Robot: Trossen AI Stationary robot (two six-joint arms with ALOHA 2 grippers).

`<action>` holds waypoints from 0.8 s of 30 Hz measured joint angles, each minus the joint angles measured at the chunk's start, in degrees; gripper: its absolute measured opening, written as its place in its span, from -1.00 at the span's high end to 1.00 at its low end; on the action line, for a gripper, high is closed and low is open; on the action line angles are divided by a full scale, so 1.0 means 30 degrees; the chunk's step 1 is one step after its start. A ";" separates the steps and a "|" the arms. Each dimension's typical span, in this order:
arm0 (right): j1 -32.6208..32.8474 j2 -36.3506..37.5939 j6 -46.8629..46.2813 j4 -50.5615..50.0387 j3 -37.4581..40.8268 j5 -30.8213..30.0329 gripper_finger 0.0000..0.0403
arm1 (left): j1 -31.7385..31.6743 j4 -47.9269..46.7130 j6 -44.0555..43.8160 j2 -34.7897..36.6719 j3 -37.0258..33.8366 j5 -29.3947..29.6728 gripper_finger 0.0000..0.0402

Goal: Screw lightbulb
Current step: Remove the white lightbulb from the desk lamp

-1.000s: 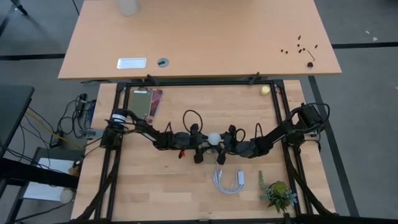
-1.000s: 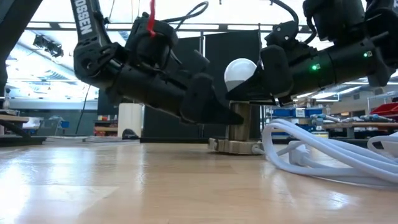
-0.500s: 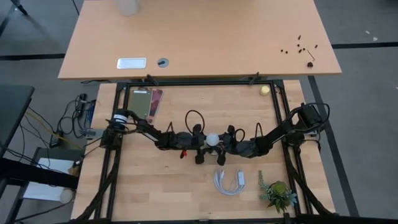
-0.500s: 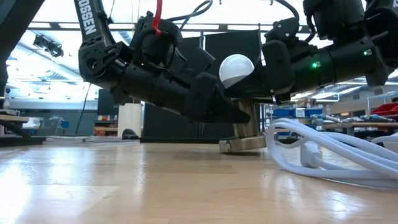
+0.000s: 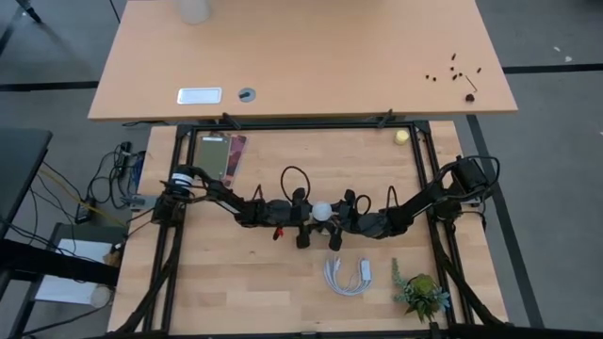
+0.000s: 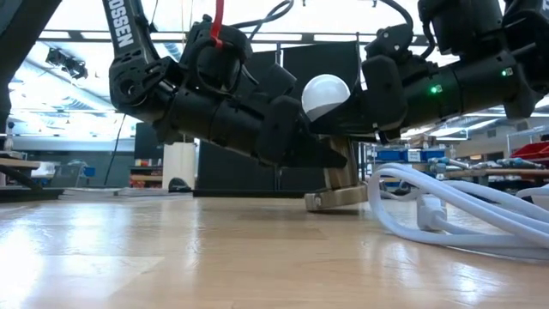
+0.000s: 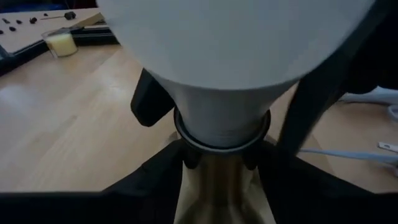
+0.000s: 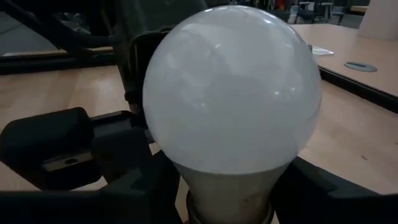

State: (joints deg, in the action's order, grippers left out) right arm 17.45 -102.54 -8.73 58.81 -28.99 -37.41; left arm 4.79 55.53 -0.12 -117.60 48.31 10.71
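Observation:
The frosted-white lightbulb (image 5: 323,211) (image 6: 326,94) stands with its neck in a brass-coloured socket (image 6: 340,182) at the middle of the table. The socket's flat base (image 6: 336,200) rests on the wood, slightly tilted. My left gripper (image 5: 317,217) (image 7: 221,158) reaches in from the table's left and is shut on the socket just under the bulb. My right gripper (image 5: 333,216) (image 8: 230,193) reaches in from the right and is shut on the bulb's neck. Both point almost level, a little downward. My left gripper pinches the socket's upper barrel (image 7: 219,177), just below the bulb's collar, between its two fingers (image 7: 186,157). It comes in nearly level from the table's left. The socket stands on its base, leaning a little. My right gripper pinches the bulb's narrow neck (image 8: 231,190) below the round globe, one finger on each side. It comes in nearly level from the table's right. The bulb leans with the socket, globe tipped toward the table's left.
A coiled white cable with plug (image 5: 347,273) (image 6: 446,206) lies just near of the socket. A small plant (image 5: 422,294) stands near right, a yellow object (image 5: 402,136) far right, and a flat book-like item (image 5: 222,156) far left. A second table (image 5: 301,56) lies beyond.
The socket's base has slid a little toward the table's right and tipped slightly, while the bulb's globe has shifted slightly left. My left gripper's fingers have followed the socket. Both grippers have kept their holds.

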 joint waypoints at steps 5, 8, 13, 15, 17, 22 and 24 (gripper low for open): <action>0.0015 0.0022 -0.0052 -0.0027 0.0000 0.0209 -0.29 | -0.0007 0.0668 -0.0020 0.0007 0.0036 -0.0026 -0.23; -0.0007 0.0007 -0.0007 -0.0109 0.0000 0.0339 -0.40 | -0.0166 0.0456 0.0017 0.0007 0.0029 0.0047 -0.30; -0.0022 0.0007 0.0055 -0.0120 0.0000 0.0336 -0.49 | -0.0201 0.0369 0.0474 0.0007 0.0029 0.0098 -0.19; -0.0022 0.0007 0.0262 -0.0014 0.0000 0.0342 -0.50 | -0.0201 0.0324 0.0468 0.0007 0.0029 0.0117 -0.13; -0.0016 0.0000 0.0448 0.0259 0.0007 0.0354 -0.50 | -0.0201 0.0208 0.0455 0.0007 0.0029 0.0146 -0.07; -0.0104 -0.0007 0.1361 0.1103 0.0015 0.0418 -0.49 | -0.0215 0.0136 0.0460 0.0029 0.0029 0.0217 0.02; -0.0273 -0.0007 0.1460 0.1169 0.0015 0.0430 -0.49 | -0.0215 0.0114 0.0438 0.0029 0.0029 0.0273 0.03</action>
State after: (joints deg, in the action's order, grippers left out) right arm 16.63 -102.56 -4.35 62.31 -28.95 -36.12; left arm 4.14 55.88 1.19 -117.51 48.40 11.53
